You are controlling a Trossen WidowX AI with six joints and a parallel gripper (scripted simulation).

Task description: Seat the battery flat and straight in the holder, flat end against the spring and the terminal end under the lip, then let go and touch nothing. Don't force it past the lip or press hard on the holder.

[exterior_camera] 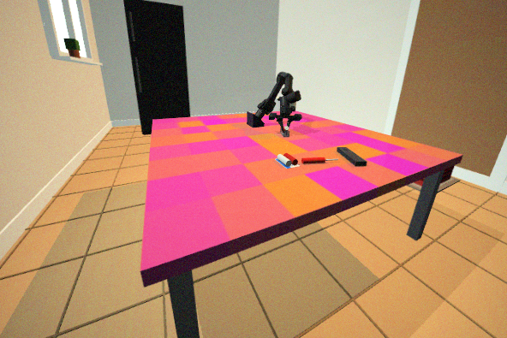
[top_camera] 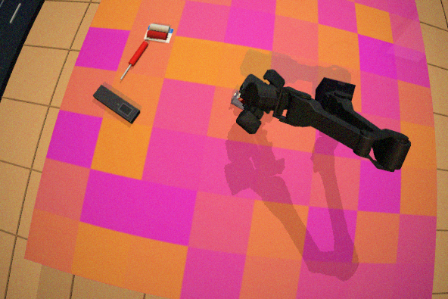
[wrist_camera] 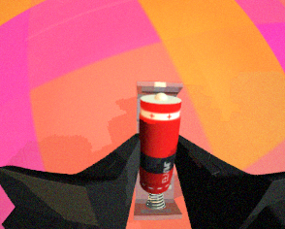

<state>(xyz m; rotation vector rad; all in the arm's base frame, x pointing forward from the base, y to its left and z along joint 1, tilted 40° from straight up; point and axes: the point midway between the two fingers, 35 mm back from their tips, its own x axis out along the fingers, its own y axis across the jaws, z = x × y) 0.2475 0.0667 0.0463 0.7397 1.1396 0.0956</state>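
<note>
The red battery (wrist_camera: 159, 128) is between my fingers, its flat end low by the spring (wrist_camera: 156, 201) and its terminal end raised toward the wrist camera. It looks tilted, not flat. My gripper (wrist_camera: 156, 139) (exterior_camera: 286, 127) is shut on the battery, one black finger on each side, over the holder. The grey holder (wrist_camera: 157, 213) (top_camera: 237, 103) (exterior_camera: 285, 134) lies on the table below. Its lip end (wrist_camera: 144, 87) shows beyond the terminal. Whether the flat end touches the spring I cannot tell. The arm hides much of the holder in the top view.
A black box-shaped device (top_camera: 116, 104) (exterior_camera: 351, 157), a red-handled screwdriver (top_camera: 138, 53) (exterior_camera: 313, 160) and a card with a red and a white cylinder (top_camera: 163, 40) (exterior_camera: 284, 160) lie on the patchwork table, away from the arm.
</note>
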